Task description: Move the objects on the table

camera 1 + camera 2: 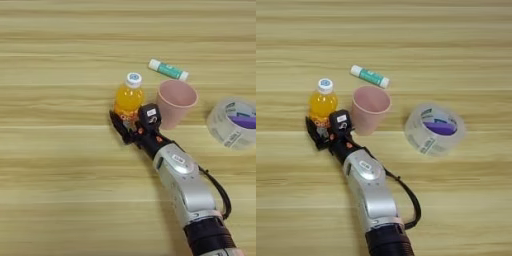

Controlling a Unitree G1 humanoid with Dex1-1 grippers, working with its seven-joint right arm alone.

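4 objects rest on the light wooden surface [55, 165]. The juice bottle [129, 98] stands upright with its white cap on, just left of the upright pink cup [175, 102]. The glue stick [168, 69] lies on its side beyond the cup, apart from it. The tape roll [234, 122] lies well to the right of the cup. The right hand [133, 122] reaches in from the lower right; its 2 black fingers [118, 125] sit on either side of the bottle's base, clamped on it.
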